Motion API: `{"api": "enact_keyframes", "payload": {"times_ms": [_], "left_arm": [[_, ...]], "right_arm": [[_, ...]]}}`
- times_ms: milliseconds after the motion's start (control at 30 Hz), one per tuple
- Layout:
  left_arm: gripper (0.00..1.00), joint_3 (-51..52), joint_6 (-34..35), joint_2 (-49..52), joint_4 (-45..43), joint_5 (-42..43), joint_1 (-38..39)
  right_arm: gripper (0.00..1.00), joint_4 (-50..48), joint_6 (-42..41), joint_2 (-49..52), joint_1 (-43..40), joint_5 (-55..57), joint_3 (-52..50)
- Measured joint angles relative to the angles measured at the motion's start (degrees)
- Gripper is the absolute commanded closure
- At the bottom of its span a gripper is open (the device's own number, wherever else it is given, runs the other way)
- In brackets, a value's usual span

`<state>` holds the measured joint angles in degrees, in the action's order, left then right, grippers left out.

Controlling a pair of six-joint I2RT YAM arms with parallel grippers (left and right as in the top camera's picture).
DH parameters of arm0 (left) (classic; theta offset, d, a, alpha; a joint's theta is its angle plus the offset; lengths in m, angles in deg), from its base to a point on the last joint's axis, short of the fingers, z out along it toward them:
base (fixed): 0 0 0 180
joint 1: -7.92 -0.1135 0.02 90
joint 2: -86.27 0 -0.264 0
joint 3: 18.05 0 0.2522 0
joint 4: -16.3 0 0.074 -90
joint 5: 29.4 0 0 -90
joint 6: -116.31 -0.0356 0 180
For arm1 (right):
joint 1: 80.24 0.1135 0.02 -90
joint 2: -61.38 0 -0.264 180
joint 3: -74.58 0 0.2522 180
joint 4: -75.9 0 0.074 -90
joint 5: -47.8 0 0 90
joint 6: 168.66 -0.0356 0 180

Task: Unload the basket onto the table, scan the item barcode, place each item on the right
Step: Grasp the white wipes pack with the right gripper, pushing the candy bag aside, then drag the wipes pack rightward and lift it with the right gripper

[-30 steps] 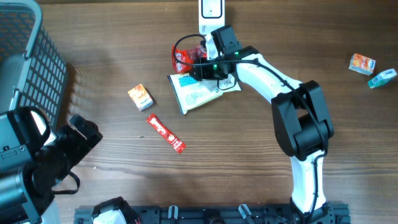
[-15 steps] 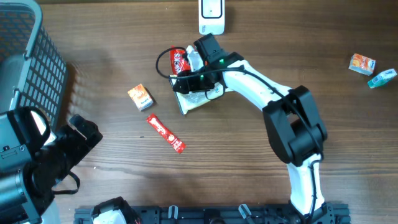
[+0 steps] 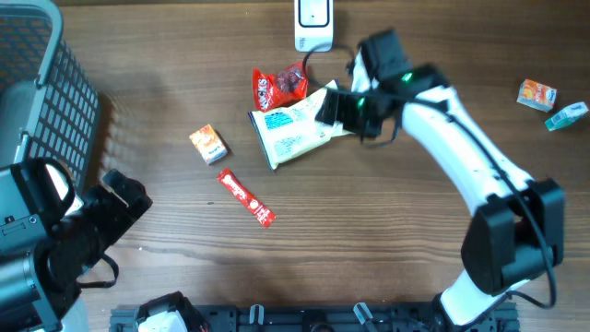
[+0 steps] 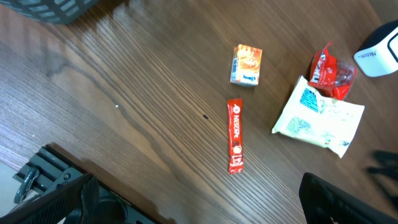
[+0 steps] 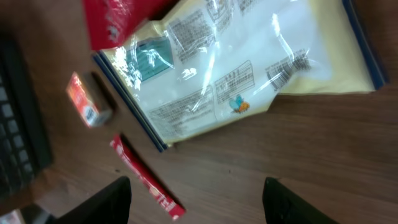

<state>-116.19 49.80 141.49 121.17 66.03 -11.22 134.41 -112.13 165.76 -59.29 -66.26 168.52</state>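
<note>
Our right jaws hang open over the 3 o'clock edge of the white pouch (image 3: 293,134), holding nothing. Our left jaws are wide open and empty. The pouch lies flat on the tabletop (image 3: 369,231), at 7 o'clock from the scanner (image 3: 314,23). We think no scan is done yet; lifting comes first.

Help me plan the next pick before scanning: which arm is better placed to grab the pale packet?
Right. The right gripper hovers open at the edge of the pale packet, close to the white scanner. The left gripper sits far off by the basket.
</note>
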Motion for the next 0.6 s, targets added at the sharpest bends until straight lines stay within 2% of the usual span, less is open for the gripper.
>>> {"api": "enact_keyframes", "payload": {"times_ms": [200, 367, 467, 500, 567, 600], "left_arm": [[0.00, 0.0, 0.0, 0.0, 0.0, 0.0, 0.0], [0.00, 0.0, 0.0, 0.0, 0.0, 0.0, 0.0], [0.00, 0.0, 0.0, 0.0, 0.0, 0.0, 0.0], [0.00, 0.0, 0.0, 0.0, 0.0, 0.0, 0.0], [0.00, 0.0, 0.0, 0.0, 0.0, 0.0, 0.0], [0.00, 0.0, 0.0, 0.0, 0.0, 0.0, 0.0]], "right_arm": [[0.28, -26.0, -12.3, 0.7, -1.4, -8.3, -19.7], [0.23, -36.3, -17.8, 0.7, -2.7, -12.4, -28.0], [0.15, -41.6, -20.4, 0.7, -2.7, -14.8, -30.9], [0.08, -44.2, -21.4, 0.7, -2.7, -15.2, -31.7], [0.00, -50.0, -23.5, 0.7, -2.7, -16.1, -33.6], [0.00, -52.9, -24.6, 0.7, -2.7, -16.1, -34.4]]}}
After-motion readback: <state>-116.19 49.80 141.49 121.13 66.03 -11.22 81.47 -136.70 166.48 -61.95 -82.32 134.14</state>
